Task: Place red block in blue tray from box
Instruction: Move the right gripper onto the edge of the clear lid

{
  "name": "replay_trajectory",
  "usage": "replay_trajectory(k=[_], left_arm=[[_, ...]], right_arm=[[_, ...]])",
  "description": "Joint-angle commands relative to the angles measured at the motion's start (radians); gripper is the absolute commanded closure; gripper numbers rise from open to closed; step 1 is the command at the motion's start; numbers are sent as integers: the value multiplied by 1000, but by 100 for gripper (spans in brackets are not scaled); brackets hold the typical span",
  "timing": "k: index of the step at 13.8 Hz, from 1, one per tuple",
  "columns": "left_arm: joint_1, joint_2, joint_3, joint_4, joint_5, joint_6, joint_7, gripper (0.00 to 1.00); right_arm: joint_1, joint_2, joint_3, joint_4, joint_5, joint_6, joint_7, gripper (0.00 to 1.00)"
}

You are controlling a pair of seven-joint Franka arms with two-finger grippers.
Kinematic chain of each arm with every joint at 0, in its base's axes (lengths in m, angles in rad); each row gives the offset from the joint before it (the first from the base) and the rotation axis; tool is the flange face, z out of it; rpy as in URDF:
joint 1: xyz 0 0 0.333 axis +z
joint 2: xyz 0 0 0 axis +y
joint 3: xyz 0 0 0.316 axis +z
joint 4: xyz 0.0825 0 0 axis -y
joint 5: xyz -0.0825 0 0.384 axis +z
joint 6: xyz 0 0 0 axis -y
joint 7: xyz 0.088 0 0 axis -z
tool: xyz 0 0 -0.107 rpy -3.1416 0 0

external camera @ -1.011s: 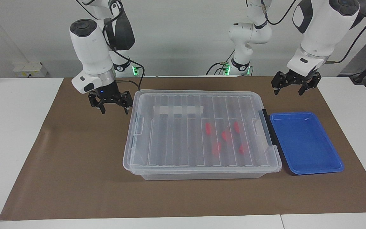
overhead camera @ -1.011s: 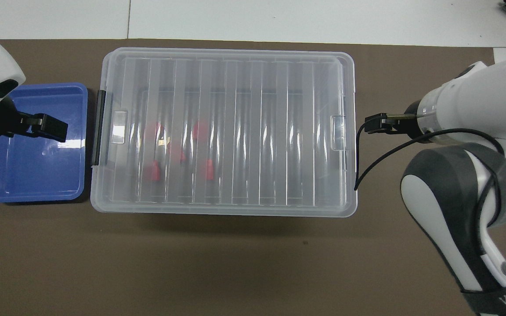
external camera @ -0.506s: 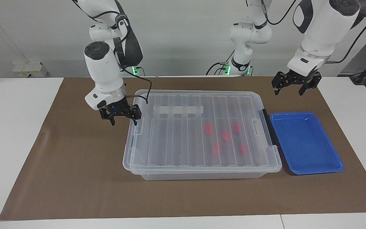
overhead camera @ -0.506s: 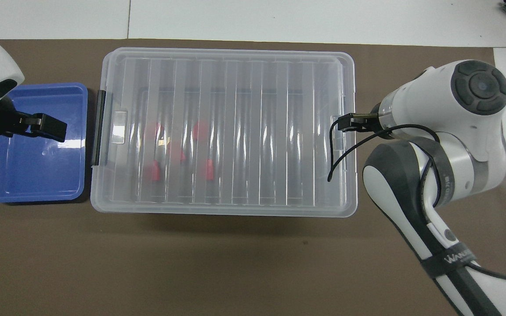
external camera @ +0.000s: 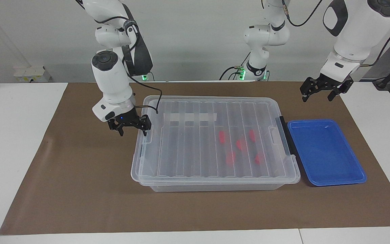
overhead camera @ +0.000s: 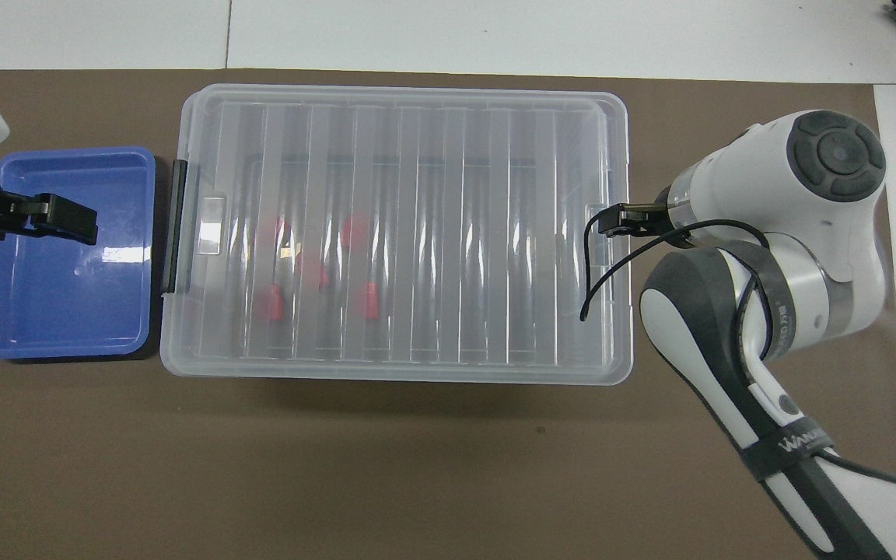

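The box (external camera: 188, 142) (overhead camera: 456, 233) stands mid-mat with its ribbed clear lid on. Several red blocks (external camera: 239, 144) (overhead camera: 273, 303) show through the lid, toward the black clip handle (external camera: 284, 135). Beside that end lies the blue tray (external camera: 323, 152) (overhead camera: 59, 303), with nothing in it. My right gripper (external camera: 133, 133) hangs open at the box's other end, one finger right at the lid's edge; I cannot tell if it touches. My left gripper (external camera: 317, 99) (overhead camera: 67, 222) is open and holds nothing, raised over the tray's middle.
A brown mat (external camera: 80, 189) covers the table's middle, with white tabletop (external camera: 12, 152) around it. A black cable (overhead camera: 596, 272) loops from the right wrist over the box's end. The left arm's base (external camera: 259, 67) stands at the robots' edge of the table.
The right gripper came down near the middle of the box's end away from the tray. The left gripper shifted slightly outward toward its own end of the table.
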Motion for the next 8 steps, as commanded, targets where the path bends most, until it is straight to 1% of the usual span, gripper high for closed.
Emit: replay_trajectory(k=[1,2,3,6,8], left_arm=[[-8,-54,-36,-118,3,142,-170,0],[-13,-65,-37,-158,3,187,-189,0],[-19,-76,-36,-172,1,200,-189,0],[-12,-76,-36,-178,0,209,-183,0],[-13,-70,-36,-212,-5,270,-194,0]], right_arm=[[-40,-7,5,-16,1,8,-74,1],[-55,-7,5,-16,2,8,-103,1],[-69,-7,5,-14,1,8,-134,1],[-127,-7,5,-16,2,4,-243,1],[-167,-6,5,-16,1,4,-327,1]])
